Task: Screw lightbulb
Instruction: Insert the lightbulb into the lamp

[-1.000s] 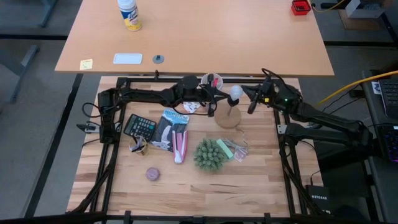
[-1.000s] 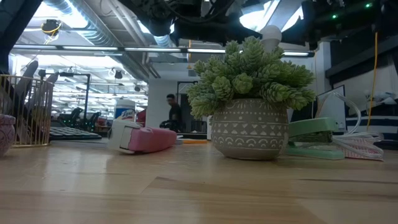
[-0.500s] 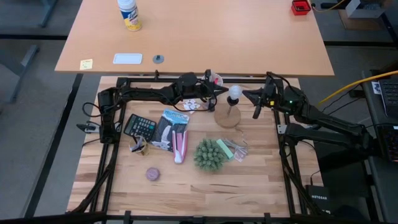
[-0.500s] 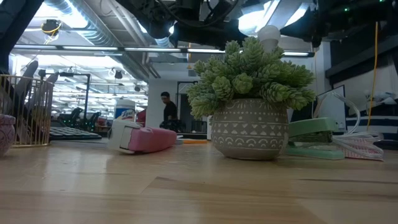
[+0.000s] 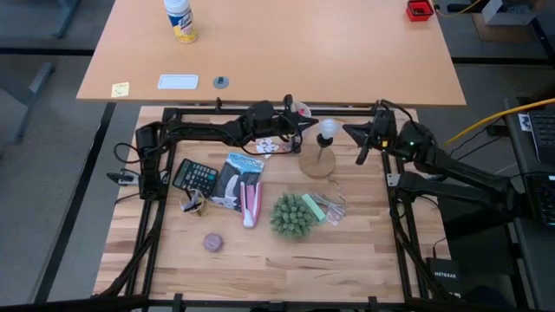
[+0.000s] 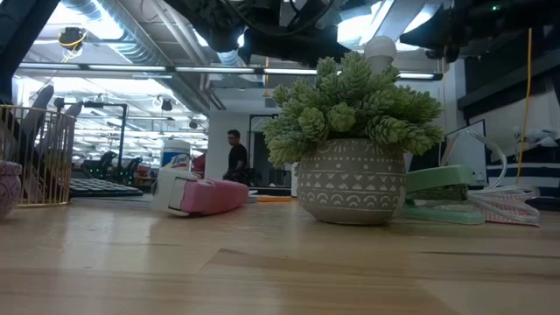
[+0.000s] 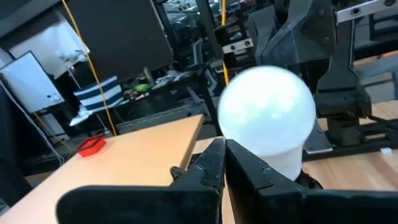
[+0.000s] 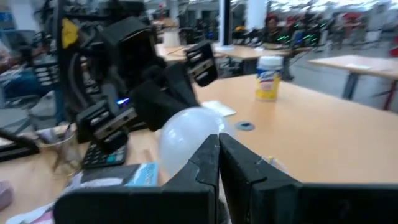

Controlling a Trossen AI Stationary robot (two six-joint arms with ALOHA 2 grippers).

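Observation:
The lightbulb (image 5: 327, 128), white and frosted, stands upright in the black socket on the round wooden disc (image 5: 318, 165) near the table's far edge. Its top (image 6: 380, 48) shows above the plant in the low view. My left gripper (image 5: 306, 125) is shut and points level at the bulb (image 7: 267, 112) from the table's left, its tips just short of it. My right gripper (image 5: 349, 133) is shut too, level, a little to the right of the bulb (image 8: 186, 140). Neither has anything between its fingers.
A potted plant (image 5: 291, 217) stands near the middle, with a green stapler (image 5: 314, 206) beside it. A pink-and-white device (image 5: 250, 201), a calculator (image 5: 195, 176), a wire basket (image 5: 191, 204) and a small round puck (image 5: 212, 242) lie to the left. A cup (image 5: 300, 110) stands at the far edge.
My right gripper has barely moved and is just right of the bulb, still shut. My left gripper has barely moved and still points at the bulb. The bulb has stayed upright in its socket.

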